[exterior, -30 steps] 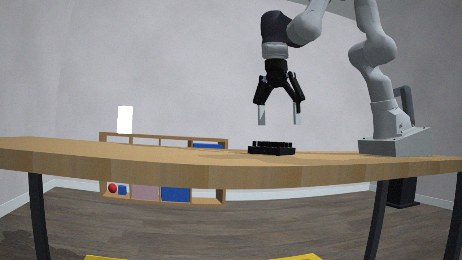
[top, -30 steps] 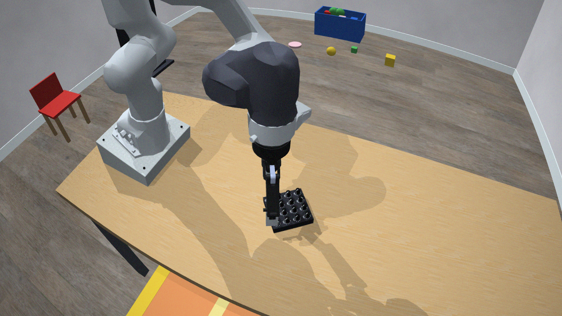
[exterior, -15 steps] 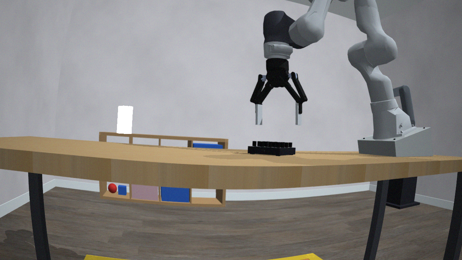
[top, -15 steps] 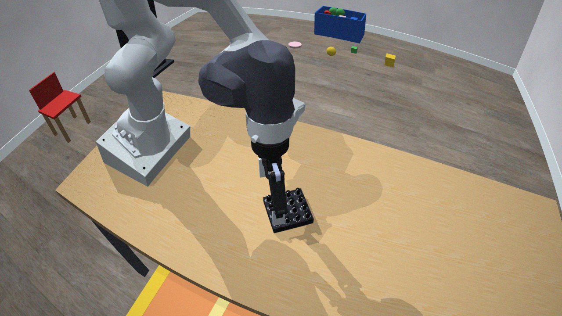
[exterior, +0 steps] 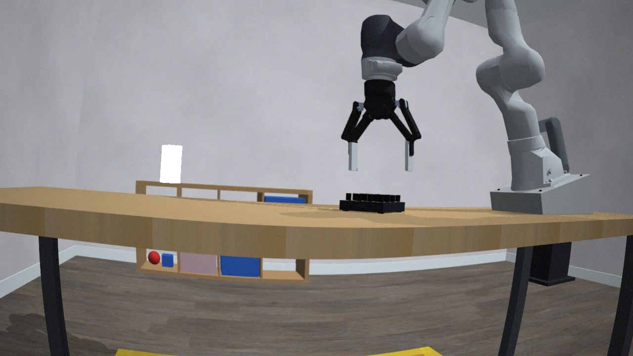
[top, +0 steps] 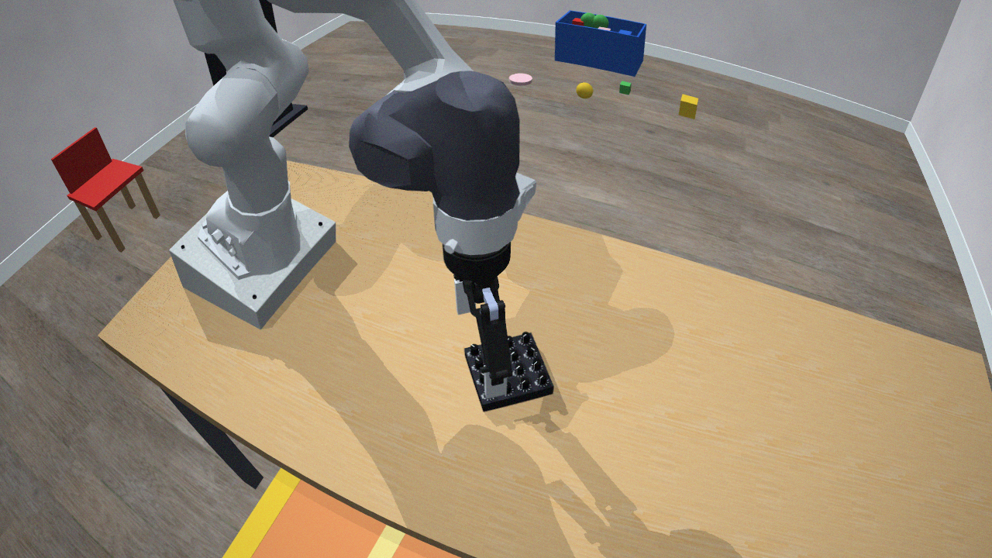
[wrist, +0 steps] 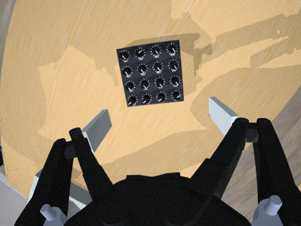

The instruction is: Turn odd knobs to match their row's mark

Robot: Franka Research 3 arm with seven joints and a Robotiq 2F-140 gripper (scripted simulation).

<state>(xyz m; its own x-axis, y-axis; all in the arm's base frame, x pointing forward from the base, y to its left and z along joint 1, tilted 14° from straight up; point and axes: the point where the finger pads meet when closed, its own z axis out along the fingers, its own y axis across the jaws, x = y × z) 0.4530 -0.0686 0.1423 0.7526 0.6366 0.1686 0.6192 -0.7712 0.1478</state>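
The knob box [wrist: 150,73] is a flat, square, black unit standing level on the wooden worktop [top: 728,388], well apart from the grey robot base [top: 253,260]. Its top face carries sixteen small round black knobs in a four-by-four grid, each ringed by fine pale marks; in the wrist view the grid appears slightly rotated against the picture edges. A pale line is visible on each knob, and the rough directions they point in can be read even at this size, but neither the printed names nor the socket side can be made out. In the exterior view the knobs stand up as a row of short black studs above a low dark body [exterior: 372,203]. The gripper [exterior: 380,164] hangs above the box, pointing straight down, fingers spread wide with nothing between them; the pale fingertips [exterior: 352,156] are clear of the knobs, with open air between.
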